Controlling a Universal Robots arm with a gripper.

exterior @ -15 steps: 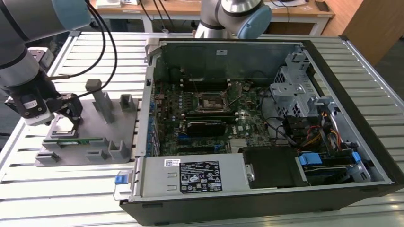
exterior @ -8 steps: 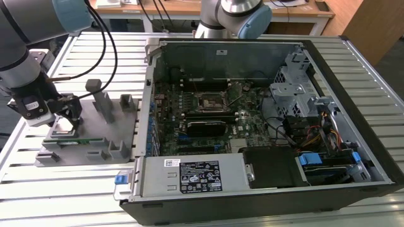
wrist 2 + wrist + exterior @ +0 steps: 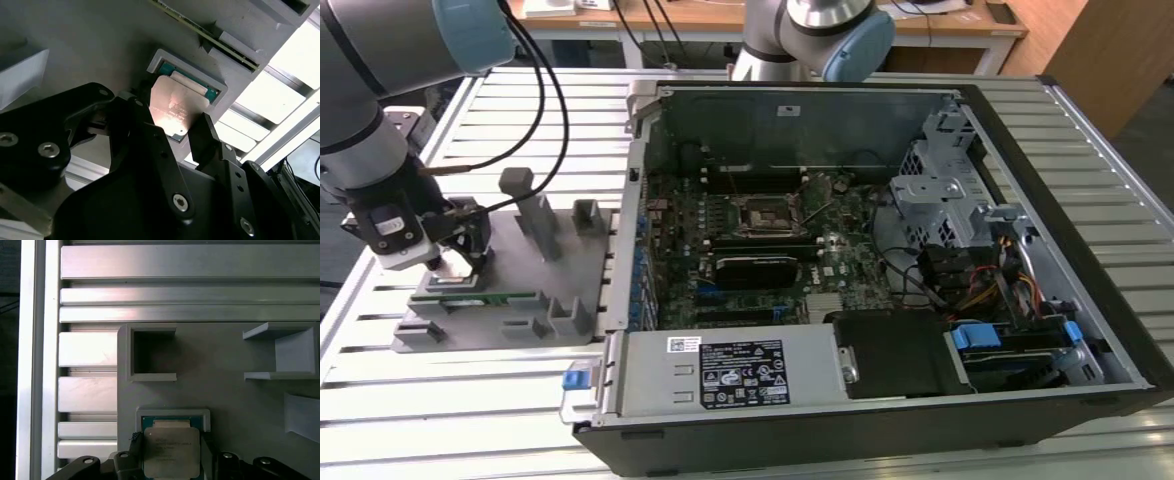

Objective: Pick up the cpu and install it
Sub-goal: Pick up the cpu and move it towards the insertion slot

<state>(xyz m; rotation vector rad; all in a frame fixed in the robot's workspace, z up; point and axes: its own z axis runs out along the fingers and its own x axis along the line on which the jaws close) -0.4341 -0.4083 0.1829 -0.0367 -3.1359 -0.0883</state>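
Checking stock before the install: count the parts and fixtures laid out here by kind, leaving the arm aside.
cpu: 1
memory stick: 1
grey parts holder: 1
open computer case: 1
Total: 4

Silver cpu point(image 3: 171, 452) with perhaps teal edging, grey tray point(image 3: 225, 380).

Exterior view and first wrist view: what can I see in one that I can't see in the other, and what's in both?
The exterior view brings the open computer case and the motherboard inside it. The first wrist view brings the silver-topped cpu at its green-rimmed pocket, and an empty square pocket nearby. Both show the claw down at the grey tray on the slatted table.
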